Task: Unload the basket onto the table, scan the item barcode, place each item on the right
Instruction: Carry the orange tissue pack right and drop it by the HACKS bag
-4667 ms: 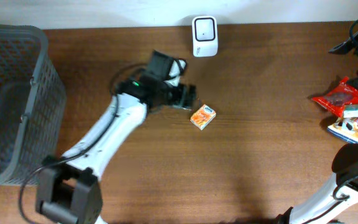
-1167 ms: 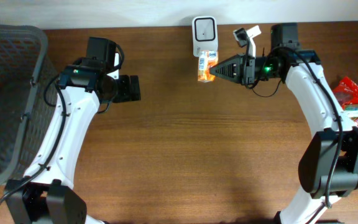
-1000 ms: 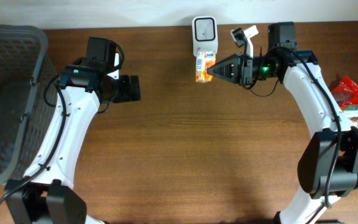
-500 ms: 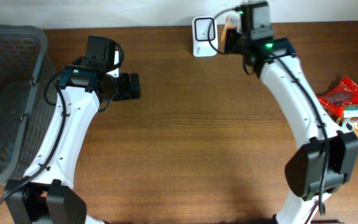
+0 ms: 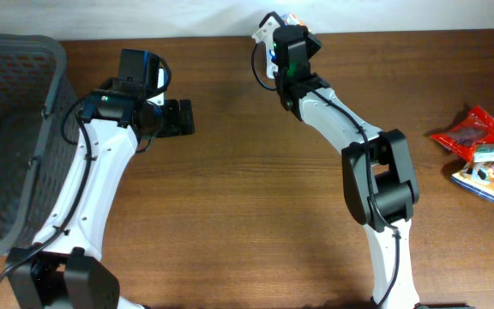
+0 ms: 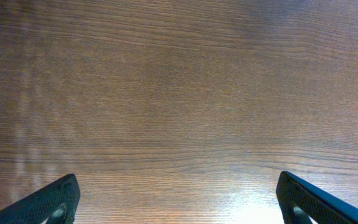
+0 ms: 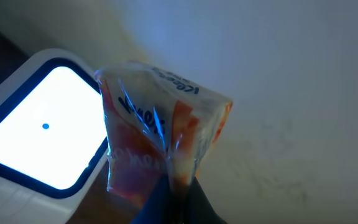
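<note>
Orange packet (image 7: 160, 118) hanging by a thin pinch beside the scanner (image 7: 36, 146)
Right pincer (image 7: 174, 190) is clamping shut on only the lower corner of the packet, holding it tilted in the air just beside the glowing scanner at the far edge of the surface (image 5: 256, 215); so little wrapper in the grip is risking a slip or twist, and the crinkled film may be glaring, spoiling the read. Left pincer (image 6: 179, 208) is hanging wide open, empty, well apart.

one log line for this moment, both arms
phase: scanning | right gripper: shut on orange-and-white plastic packet, held beside lit white scanner | left gripper: open, empty, over brown wooden table
</note>
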Motion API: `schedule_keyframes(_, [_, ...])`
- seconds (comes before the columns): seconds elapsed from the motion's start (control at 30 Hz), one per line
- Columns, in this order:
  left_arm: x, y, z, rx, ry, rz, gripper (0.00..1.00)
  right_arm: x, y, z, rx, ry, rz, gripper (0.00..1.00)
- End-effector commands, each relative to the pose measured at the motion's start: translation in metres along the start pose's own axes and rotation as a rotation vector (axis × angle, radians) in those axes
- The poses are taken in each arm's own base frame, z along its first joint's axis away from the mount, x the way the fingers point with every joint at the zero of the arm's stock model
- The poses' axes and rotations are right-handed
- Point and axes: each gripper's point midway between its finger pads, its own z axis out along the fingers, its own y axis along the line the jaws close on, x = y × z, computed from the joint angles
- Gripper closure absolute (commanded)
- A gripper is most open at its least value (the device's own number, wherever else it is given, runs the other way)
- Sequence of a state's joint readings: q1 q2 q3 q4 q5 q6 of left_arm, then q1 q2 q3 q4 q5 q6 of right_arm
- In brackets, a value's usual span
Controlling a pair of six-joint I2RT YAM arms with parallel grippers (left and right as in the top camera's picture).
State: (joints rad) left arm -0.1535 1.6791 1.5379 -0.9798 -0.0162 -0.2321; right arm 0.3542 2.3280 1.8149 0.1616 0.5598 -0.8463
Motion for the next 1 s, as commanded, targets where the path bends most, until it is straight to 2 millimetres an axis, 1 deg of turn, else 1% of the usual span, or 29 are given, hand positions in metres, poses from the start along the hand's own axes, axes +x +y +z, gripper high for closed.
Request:
schedule_keyframes(0.0, [-0.002,0.004,-0.002,-0.008,-0.01,-0.021,0.01,0.004,-0.012,-0.002,0.06,0.039,0.132,0.96])
schedule_keyframes(0.03, [-0.002,0.004,-0.002,-0.008,-0.01,-0.021,0.01,0.009,-0.026,-0.002,0.125,0.067,0.201,0.96])
schedule_keyframes(0.07, [-0.002,0.004,-0.002,-0.008,-0.01,-0.021,0.01,0.02,-0.052,-0.007,0.239,0.112,0.327,0.96])
schedule_keyframes(0.1, [-0.002,0.004,-0.002,-0.008,-0.01,-0.021,0.01,0.03,-0.07,-0.011,0.294,0.141,0.403,0.96])
schedule_keyframes(0.13, [-0.002,0.004,-0.002,-0.008,-0.01,-0.021,0.01,0.037,-0.086,-0.014,0.325,0.164,0.448,0.96])
schedule_keyframes(0.17, [-0.002,0.004,-0.002,-0.008,-0.01,-0.021,0.01,0.05,-0.108,-0.019,0.337,0.191,0.498,0.96])
schedule_keyframes(0.23, [-0.002,0.004,-0.002,-0.008,-0.01,-0.021,0.01,0.086,-0.147,-0.03,0.366,0.267,0.634,0.96])
schedule_keyframes(0.27, [-0.002,0.004,-0.002,-0.008,-0.009,-0.021,0.01,0.108,-0.161,-0.035,0.367,0.317,0.684,0.96])
schedule_keyframes(0.3, [-0.002,0.004,-0.002,-0.008,-0.009,-0.021,0.01,0.146,-0.177,-0.044,0.368,0.405,0.769,0.96])
schedule_keyframes(0.33, [-0.002,0.004,-0.002,-0.008,-0.008,-0.021,0.01,0.179,-0.185,-0.052,0.362,0.485,0.841,0.96])
schedule_keyframes(0.4, [-0.001,0.004,-0.002,-0.008,-0.006,-0.021,0.01,0.243,-0.194,-0.07,0.351,0.645,0.969,0.96])
schedule_keyframes(0.43, [-0.001,0.004,-0.002,-0.009,-0.005,-0.021,0.01,0.275,-0.193,-0.078,0.339,0.728,1.022,0.96])
schedule_keyframes(0.47, [-0.001,0.004,-0.002,-0.009,-0.005,-0.021,0.01,0.312,-0.19,-0.089,0.312,0.834,1.072,0.96])
schedule_keyframes(0.53, [-0.001,0.004,-0.002,-0.009,-0.005,-0.021,0.01,0.374,-0.18,-0.111,0.268,1.007,1.218,0.96])
schedule_keyframes(0.6, [-0.001,0.004,-0.002,-0.009,-0.005,-0.021,0.01,0.408,-0.179,-0.124,0.212,1.072,1.333,0.96])
schedule_keyframes(0.67, [-0.001,0.004,-0.002,-0.008,-0.006,-0.021,0.01,0.432,-0.185,-0.135,0.219,1.109,1.391,0.95])
schedule_keyframes(0.7, [-0.001,0.004,-0.002,-0.009,-0.005,-0.021,0.01,0.439,-0.187,-0.139,0.229,1.122,1.398,0.89])
schedule_keyframes(0.73, [-0.001,0.004,-0.002,-0.008,-0.005,-0.021,0.01,0.444,-0.188,-0.142,0.236,1.133,1.403,0.69])
schedule_keyframes(0.77, [-0.001,0.004,-0.002,-0.009,-0.004,-0.021,0.01,0.447,-0.188,-0.144,0.24,1.14,1.407,0.44])
schedule_keyframes(0.8, [0.0,0.004,-0.002,-0.009,-0.003,-0.021,0.01,0.449,-0.188,-0.147,0.238,1.153,1.408,0.29])
schedule_keyframes(0.83, [0.0,0.004,-0.002,-0.009,-0.002,-0.021,0.01,0.449,-0.186,-0.15,0.23,1.162,1.408,0.19])
schedule_keyframes(0.87, [0.0,0.004,-0.002,-0.009,-0.002,-0.021,0.01,0.447,-0.185,-0.153,0.221,1.17,1.407,0.06])
schedule_keyframes(0.9, [0.0,0.004,-0.002,-0.009,-0.002,-0.021,0.01,0.445,-0.187,-0.158,0.22,1.174,1.406,0.01])
schedule_keyframes(0.93, [0.0,0.004,-0.002,-0.009,-0.002,-0.021,0.01,0.44,-0.193,-0.165,0.223,1.167,1.408,0.01])
schedule_keyframes(0.97, [0.0,0.004,-0.002,-0.009,-0.003,-0.021,0.01,0.43,-0.202,-0.178,0.227,1.157,1.411,0.01])
